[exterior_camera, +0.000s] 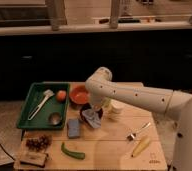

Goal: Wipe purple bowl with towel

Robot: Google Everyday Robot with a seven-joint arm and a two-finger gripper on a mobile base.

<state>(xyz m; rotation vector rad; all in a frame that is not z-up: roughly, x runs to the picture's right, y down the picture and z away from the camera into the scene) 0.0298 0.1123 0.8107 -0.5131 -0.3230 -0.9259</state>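
The purple bowl [90, 116] sits near the middle of the wooden table [109, 145], mostly covered. A grey-blue towel [92, 121] lies bunched in and over the bowl. My gripper [95, 110] is at the end of the white arm that reaches in from the right. It points down onto the towel and the bowl. The arm's wrist hides the bowl's far rim.
An orange bowl [79, 94] stands just behind. A green tray [35, 116] at the left holds an orange fruit [61, 95], a utensil [41, 103] and a small metal bowl [55, 118]. Also on the table are a blue sponge [74, 128], a white cup [115, 108], a fork [137, 132], a banana [140, 146], a green vegetable [72, 151], grapes [38, 142] and a snack packet [33, 158].
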